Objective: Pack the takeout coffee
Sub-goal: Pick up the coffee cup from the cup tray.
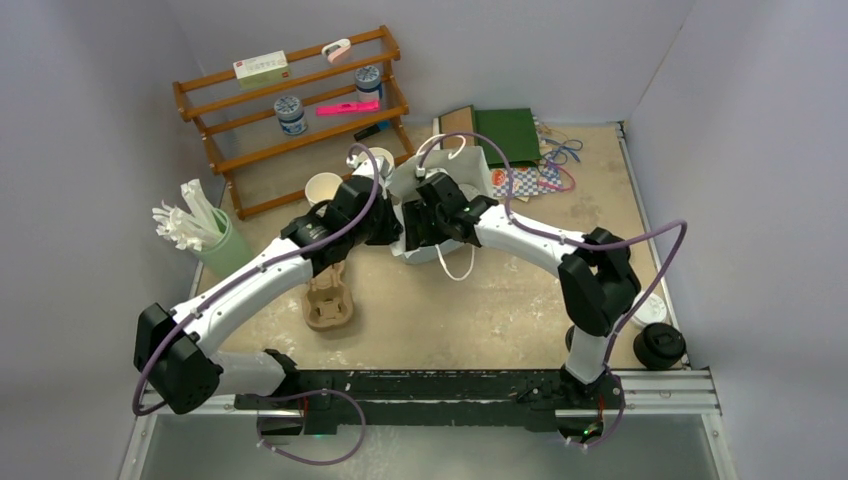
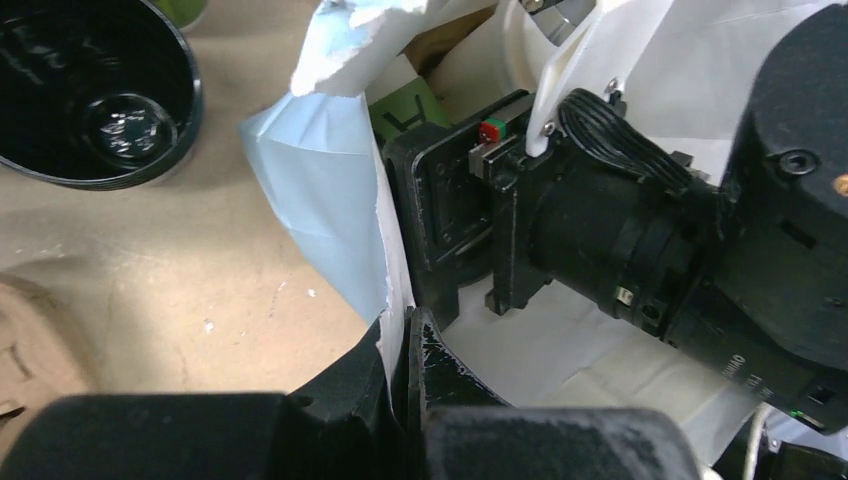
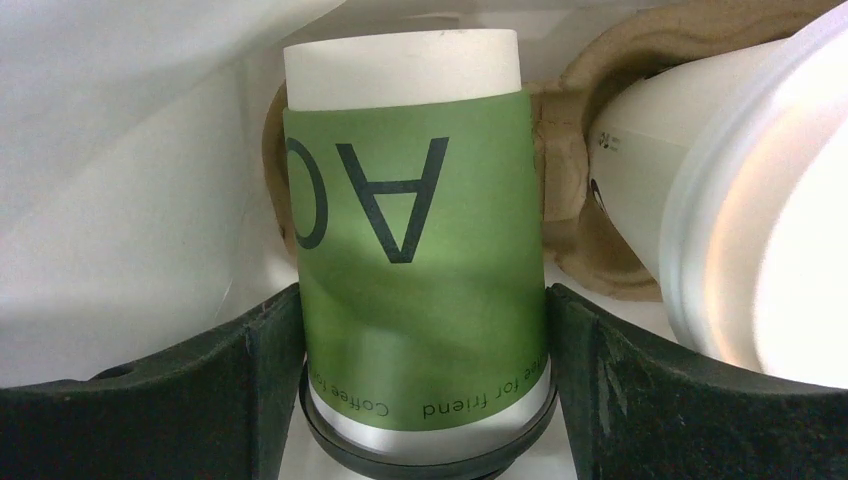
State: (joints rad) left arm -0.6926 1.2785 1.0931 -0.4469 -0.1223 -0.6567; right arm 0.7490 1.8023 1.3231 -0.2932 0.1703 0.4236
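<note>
Gripping the green-sleeved cup [image 3: 415, 270] inside the white paper bag [image 1: 470, 170]

My right gripper [image 3: 422, 305] is down inside the bag with its jaws closed on the cup. One finger sits flush against each side of the cup's sleeve, and the dark lid is nearest my palm. Just beside it in the bag, a white-lidded cup [image 3: 700, 200] leans at an angle. Both are against a brown pulp carrier [image 3: 610, 50]. My left gripper [image 2: 403, 325] is pinched tight on the bag's left rim.
</note>
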